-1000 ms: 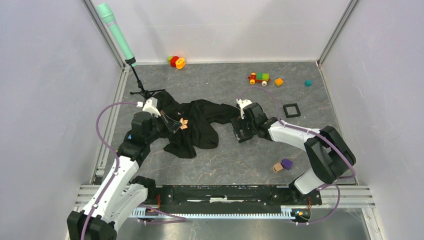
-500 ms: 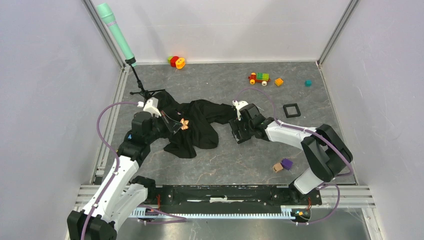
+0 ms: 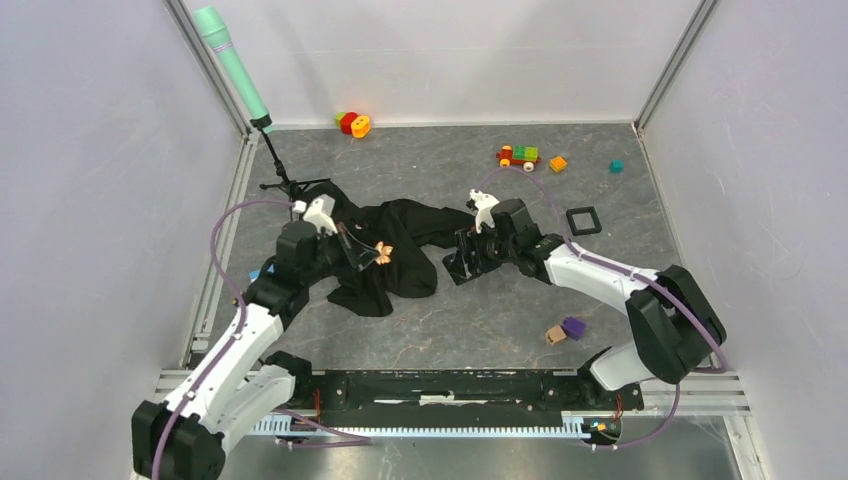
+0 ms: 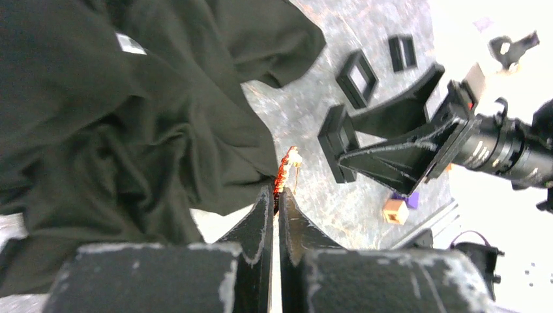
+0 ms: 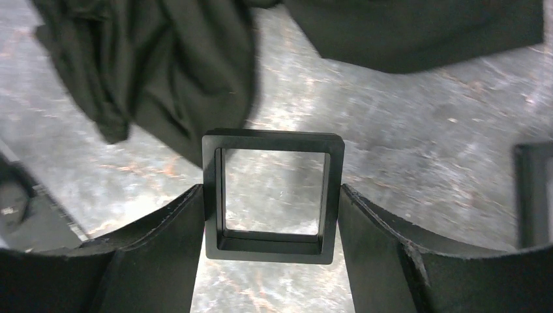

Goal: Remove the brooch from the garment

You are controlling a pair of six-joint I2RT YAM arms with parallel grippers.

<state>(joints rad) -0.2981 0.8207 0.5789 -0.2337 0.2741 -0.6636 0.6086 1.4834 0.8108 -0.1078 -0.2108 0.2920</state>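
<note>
1. Left gripper [image 4: 275, 195] is pinched shut on the brooch [image 4: 287, 168], right at its tips, and the brooch is already off the garment.
2. Brooch is held in the air above the garment [image 4: 130, 130]. It's free.
3. Right gripper [image 5: 271, 189] looks clamped on a black square frame [image 5: 272, 139] near the garment, so probably too busy to pin it down.

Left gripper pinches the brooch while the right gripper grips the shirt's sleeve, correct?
No: the right gripper holds a black square frame instead, as the right wrist view shows. The left gripper does pinch the brooch.
</note>
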